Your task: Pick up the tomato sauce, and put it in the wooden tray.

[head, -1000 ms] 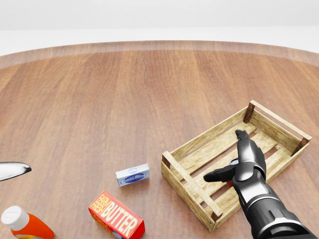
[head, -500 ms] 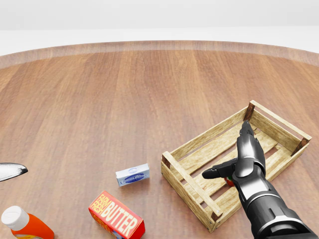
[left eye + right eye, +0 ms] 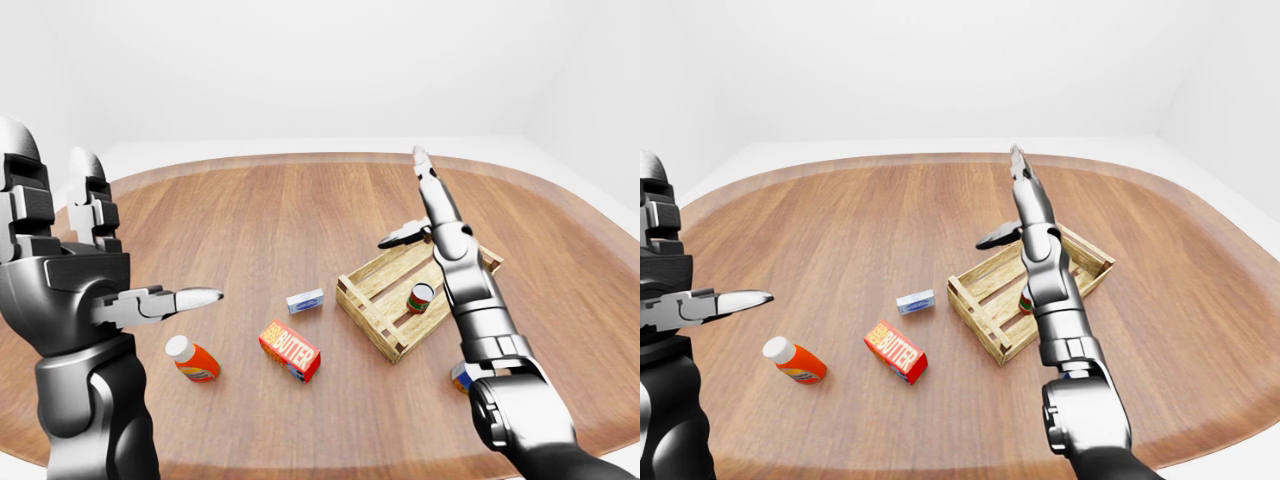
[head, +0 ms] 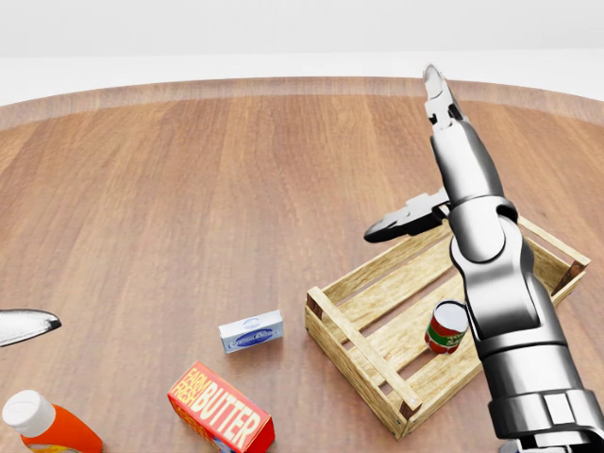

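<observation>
The tomato sauce can (image 4: 445, 327), red and green with a silver top, stands upright inside the wooden tray (image 4: 357, 337) at the lower right of the head view. My right hand (image 4: 413, 165) is open, fingers pointing up and thumb out to the left, raised well above the tray and apart from the can. My left hand (image 3: 120, 235) is open and empty at the far left of the left-eye view, held high. Only its thumb tip (image 4: 24, 326) shows at the left edge of the head view.
A red butter box (image 4: 222, 411), a small white and blue box (image 4: 251, 332) and an orange bottle with a white cap (image 4: 42, 425) lie left of the tray. Another small object (image 3: 460, 377) sits partly hidden behind my right arm. The round wooden table's edge (image 4: 283, 87) curves across the top.
My right hand has risen out of the tray and now stands high above it. The tomato sauce can, hidden under the hand before, stands free in the tray.
</observation>
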{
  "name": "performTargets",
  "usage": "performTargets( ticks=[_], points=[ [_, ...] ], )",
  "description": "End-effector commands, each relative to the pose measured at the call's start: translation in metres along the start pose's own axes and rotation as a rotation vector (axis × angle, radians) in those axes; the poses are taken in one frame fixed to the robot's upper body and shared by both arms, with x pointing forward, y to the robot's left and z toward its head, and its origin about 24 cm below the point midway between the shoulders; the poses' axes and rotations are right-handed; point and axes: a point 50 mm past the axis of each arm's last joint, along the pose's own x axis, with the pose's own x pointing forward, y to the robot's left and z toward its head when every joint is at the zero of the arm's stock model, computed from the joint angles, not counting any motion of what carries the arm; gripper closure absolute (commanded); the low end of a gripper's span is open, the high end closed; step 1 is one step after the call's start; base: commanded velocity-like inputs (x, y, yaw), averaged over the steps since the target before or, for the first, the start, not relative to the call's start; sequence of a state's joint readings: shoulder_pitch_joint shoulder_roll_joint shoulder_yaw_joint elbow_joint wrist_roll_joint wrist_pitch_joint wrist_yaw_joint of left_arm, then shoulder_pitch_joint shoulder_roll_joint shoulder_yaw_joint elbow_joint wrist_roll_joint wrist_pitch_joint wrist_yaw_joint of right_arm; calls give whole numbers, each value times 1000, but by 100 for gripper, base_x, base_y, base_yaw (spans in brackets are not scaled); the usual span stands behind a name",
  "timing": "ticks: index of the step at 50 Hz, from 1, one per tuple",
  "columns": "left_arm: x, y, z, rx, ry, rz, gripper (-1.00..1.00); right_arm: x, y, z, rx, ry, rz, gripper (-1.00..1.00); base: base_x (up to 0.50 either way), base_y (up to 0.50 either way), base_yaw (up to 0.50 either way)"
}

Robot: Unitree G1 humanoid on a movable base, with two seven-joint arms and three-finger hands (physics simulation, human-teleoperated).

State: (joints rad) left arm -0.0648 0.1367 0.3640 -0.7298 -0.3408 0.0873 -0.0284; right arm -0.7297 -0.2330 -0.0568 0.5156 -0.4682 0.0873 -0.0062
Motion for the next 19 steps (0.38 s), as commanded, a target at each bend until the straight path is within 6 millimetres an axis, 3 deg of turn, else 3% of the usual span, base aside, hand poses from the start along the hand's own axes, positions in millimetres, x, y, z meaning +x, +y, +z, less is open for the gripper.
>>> performTargets(
  ticks=[1, 12, 19],
  points=[
    [-1, 0, 2, 4, -7, -3, -100, -18, -30, 65, -68, -292, -34, -100, 0, 0, 0],
    [-1, 1, 5, 3, -21, -1, -100, -58, -54, 120, -143, -560, -108, -100, 0, 0, 0],
    [-1, 0, 6, 1, -24, -2, -100, -107, -59, 153, -236, -763, -150, -100, 0, 0, 0]
  ],
)
